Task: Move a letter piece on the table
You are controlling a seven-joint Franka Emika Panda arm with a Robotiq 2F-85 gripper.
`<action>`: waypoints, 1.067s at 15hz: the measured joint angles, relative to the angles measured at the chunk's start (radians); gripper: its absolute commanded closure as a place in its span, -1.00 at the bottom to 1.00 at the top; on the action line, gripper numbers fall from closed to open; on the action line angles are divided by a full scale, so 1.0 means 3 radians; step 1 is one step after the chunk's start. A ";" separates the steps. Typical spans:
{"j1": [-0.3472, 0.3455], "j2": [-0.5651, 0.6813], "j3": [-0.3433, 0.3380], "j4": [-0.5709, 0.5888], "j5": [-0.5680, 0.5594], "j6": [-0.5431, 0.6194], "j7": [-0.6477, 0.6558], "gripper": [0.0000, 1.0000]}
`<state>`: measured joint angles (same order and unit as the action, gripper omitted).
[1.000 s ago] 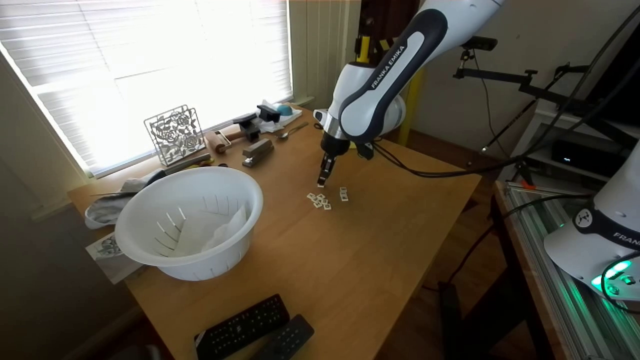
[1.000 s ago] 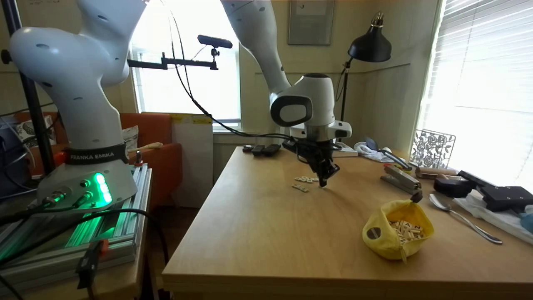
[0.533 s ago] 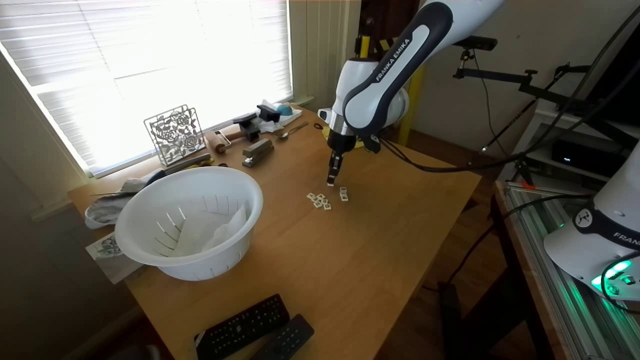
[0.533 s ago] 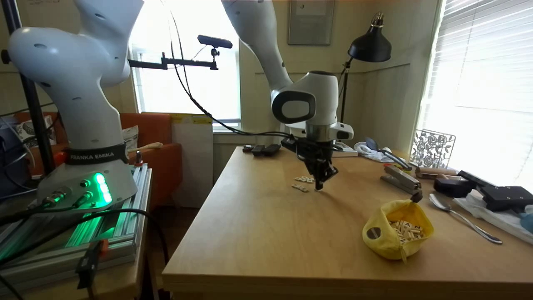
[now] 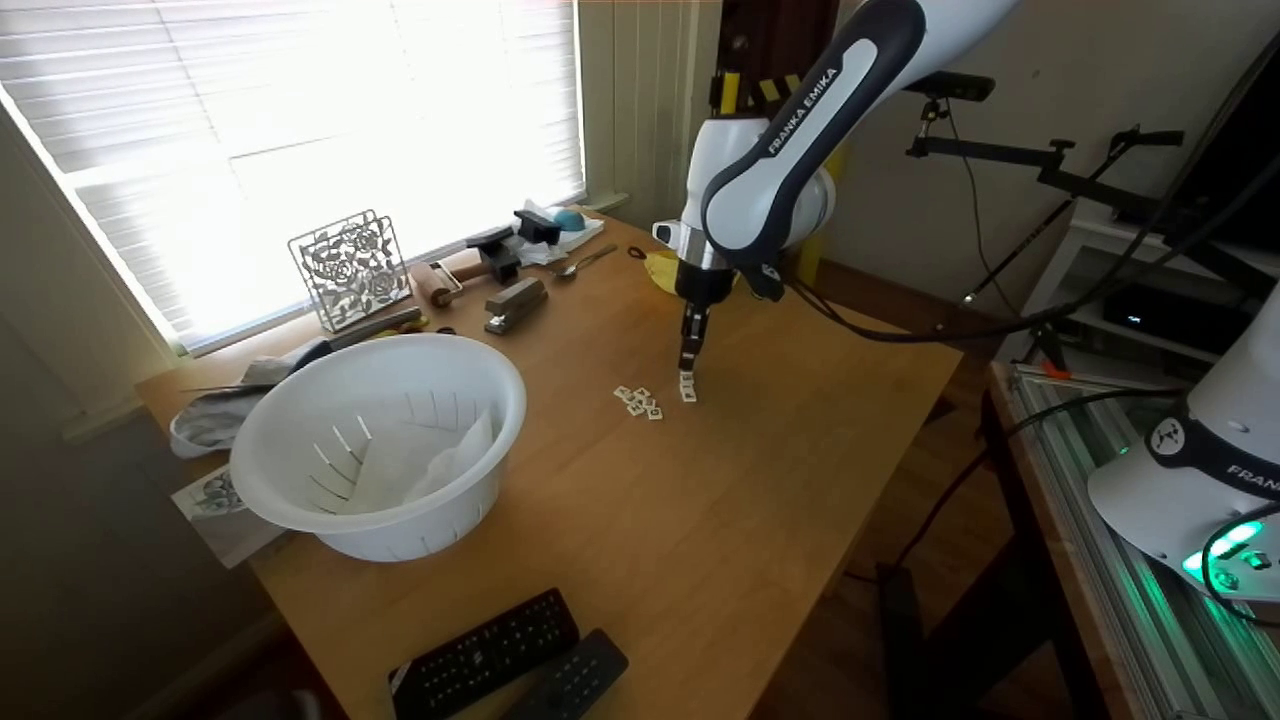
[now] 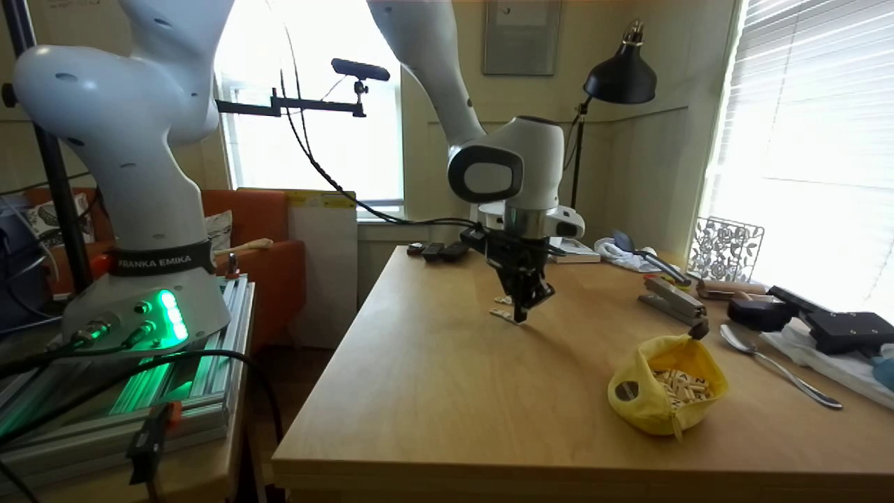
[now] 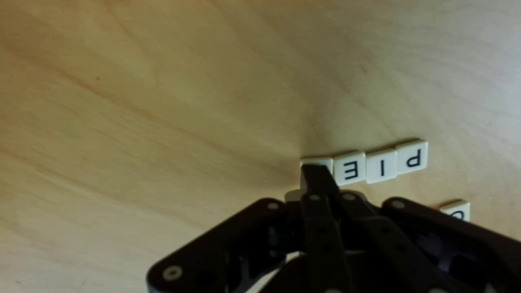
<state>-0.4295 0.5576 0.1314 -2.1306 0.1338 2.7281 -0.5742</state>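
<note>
Gripper, black, two-fingered (image 5: 690,364): fingers together. Letter piece, small white square tile (image 7: 326,161): on the light-brown wooden table (image 5: 680,520), at the end of a row (image 7: 381,167), just beside its white square E tile (image 7: 351,168); partly hidden by the fingertips (image 7: 318,176), letter unreadable. Hazards: excess sideways push may skew the row; too light a press, the tip may skid off.

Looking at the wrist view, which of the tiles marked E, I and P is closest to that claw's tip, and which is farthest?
1. E tile: just right of the tip of the gripper in this view.
2. I tile: in the middle, between E and P.
3. P tile: farthest right of the three.
</note>
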 measured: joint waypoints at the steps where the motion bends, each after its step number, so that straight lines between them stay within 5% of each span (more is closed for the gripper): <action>1: 0.0000 -0.0012 -0.0006 -0.0019 0.0000 -0.0001 -0.0010 1.00; 16: 0.0000 -0.0036 0.0030 -0.0078 0.0014 0.0046 -0.0162 1.00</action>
<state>-0.4296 0.5468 0.1405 -2.1541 0.1381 2.7418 -0.6228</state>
